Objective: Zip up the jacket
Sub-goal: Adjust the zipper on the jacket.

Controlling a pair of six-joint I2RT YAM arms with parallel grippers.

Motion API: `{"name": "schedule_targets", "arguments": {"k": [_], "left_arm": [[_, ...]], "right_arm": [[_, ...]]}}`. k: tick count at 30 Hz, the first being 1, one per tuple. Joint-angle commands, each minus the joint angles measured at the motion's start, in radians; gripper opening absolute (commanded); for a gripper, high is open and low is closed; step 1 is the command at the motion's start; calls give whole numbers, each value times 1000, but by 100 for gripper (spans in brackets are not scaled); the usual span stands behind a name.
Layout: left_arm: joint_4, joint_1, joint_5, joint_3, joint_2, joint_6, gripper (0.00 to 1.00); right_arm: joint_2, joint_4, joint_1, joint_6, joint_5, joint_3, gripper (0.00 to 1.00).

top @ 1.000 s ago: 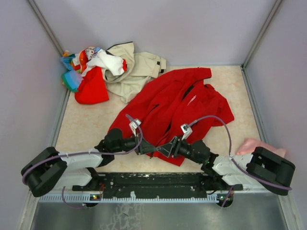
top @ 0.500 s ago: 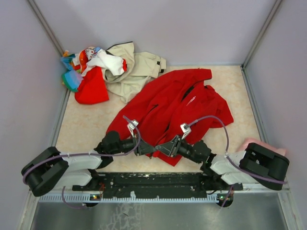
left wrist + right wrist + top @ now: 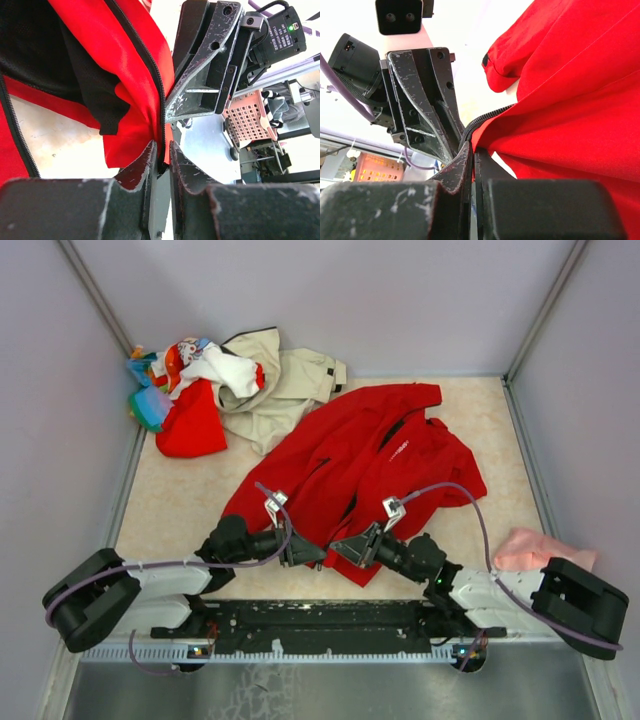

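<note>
The red jacket (image 3: 370,455) lies spread open in the middle of the table, its black zipper (image 3: 145,55) running down to the near hem. Both grippers meet at that hem. My left gripper (image 3: 306,552) (image 3: 161,150) has its jaws shut, and the zipper edge still lies between the fingertips. My right gripper (image 3: 342,548) (image 3: 474,147) is shut on the jacket's zipper edge (image 3: 485,117), directly facing the left one. The lower end of the zipper is hidden by the fingers.
A heap of mixed clothes (image 3: 185,390) and a beige jacket (image 3: 290,385) lie at the back left. A pink cloth (image 3: 530,548) sits at the right edge by the right arm. Grey walls enclose the table on three sides.
My right gripper has shut on the jacket's zipper edge. The left jaws have stayed shut. The right arm's elbow has swung out to the right.
</note>
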Motion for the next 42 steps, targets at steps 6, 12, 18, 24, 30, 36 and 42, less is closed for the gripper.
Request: {"name": "schedule_targets", "arguments": {"k": [6,12,18,24,30,36,42], "left_arm": [[11,-3,30,-13,-14,9,17],[-45,-3,33,0,-17,34,18],[-206,-9,11,34,-26,93,20],[-351,-52,-56,72,-34,162,22],[-412,-83,-96,100,-30,196,25],[-445,-83,-144,93,-92,208,33],[-420,-82,-145,68,-149,202,50]], "right_arm": [[-76,-43,7,-61,54,14,0],[-93,-56,7,-65,54,15,0],[-113,-75,7,-68,60,18,0],[-143,-116,7,-82,84,28,0],[-145,-134,7,-91,90,41,0],[-146,-162,7,-101,95,50,0],[-158,-168,7,-104,109,43,0]]}}
